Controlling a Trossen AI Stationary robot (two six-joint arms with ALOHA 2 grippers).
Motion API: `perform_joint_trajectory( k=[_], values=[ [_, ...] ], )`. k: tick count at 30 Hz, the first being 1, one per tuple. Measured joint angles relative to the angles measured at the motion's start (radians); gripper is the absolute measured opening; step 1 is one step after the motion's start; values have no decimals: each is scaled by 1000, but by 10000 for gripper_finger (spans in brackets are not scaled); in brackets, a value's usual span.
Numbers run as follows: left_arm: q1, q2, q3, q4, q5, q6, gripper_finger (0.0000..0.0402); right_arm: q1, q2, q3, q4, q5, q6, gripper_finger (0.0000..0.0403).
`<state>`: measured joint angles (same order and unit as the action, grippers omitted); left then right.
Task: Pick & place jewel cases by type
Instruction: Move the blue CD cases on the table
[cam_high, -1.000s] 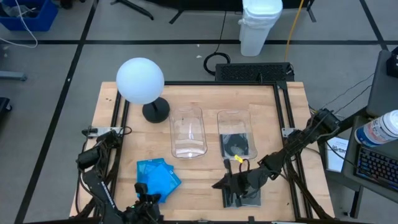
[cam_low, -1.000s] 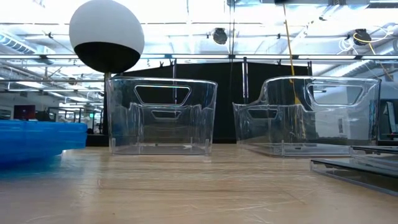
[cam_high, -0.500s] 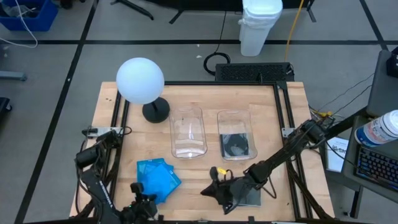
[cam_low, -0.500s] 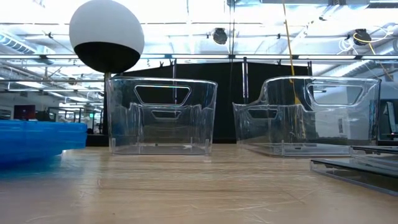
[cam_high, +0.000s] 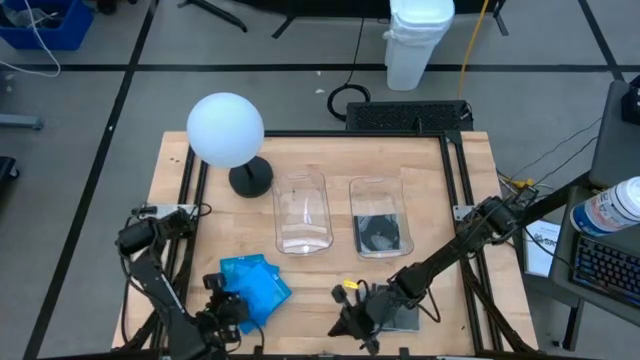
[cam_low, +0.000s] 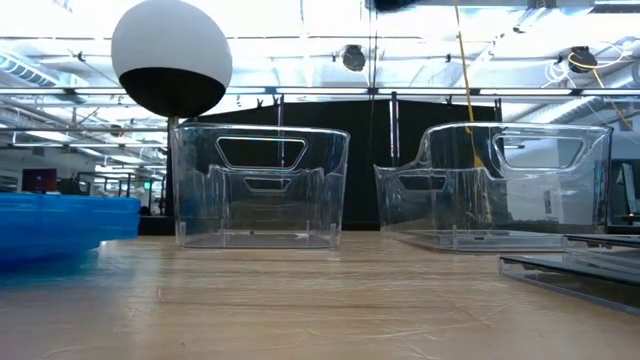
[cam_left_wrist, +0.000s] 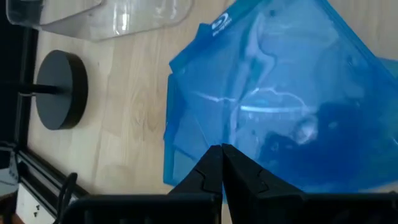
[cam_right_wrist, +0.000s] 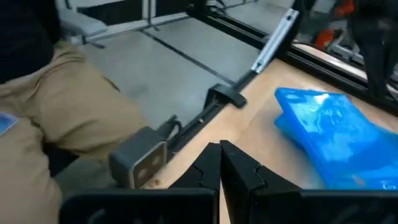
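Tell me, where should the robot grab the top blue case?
Probably by an edge. The blue jewel cases lie flat in a messy stack, so the top one's overhanging corner leaves room underneath. The left gripper, jaws shut, would open and come level from the table's front.

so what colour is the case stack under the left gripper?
Translucent bright blue jewel cases, clearest in the left wrist view.

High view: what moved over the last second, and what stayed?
The left gripper came forward from the near edge to the translucent blue jewel cases, fingers shut, holding nothing. The right gripper stayed near the dark grey jewel cases, shifting toward the table's front edge. Both clear plastic bins stayed put.
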<state>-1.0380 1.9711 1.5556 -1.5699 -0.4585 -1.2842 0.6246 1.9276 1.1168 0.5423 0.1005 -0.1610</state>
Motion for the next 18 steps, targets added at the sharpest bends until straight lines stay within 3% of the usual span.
perform_joint_trajectory(
  k=[5, 8, 12, 18],
  values=[
    [-27, -33, -12, 3, 22, -8, 4, -51, 93, 0, 254, 1, 142, 0],
    [-51, -34, -12, 24, 10, -7, 14, -89, 136, 0, 314, 0, 231, 1],
    [-63, -35, -12, 101, -28, 29, 26, -130, 174, 32, 243, 8, 340, 23],
    [-64, -35, -12, 214, -69, 131, 14, -132, 228, 173, 59, 36, 376, 99]
  ],
)
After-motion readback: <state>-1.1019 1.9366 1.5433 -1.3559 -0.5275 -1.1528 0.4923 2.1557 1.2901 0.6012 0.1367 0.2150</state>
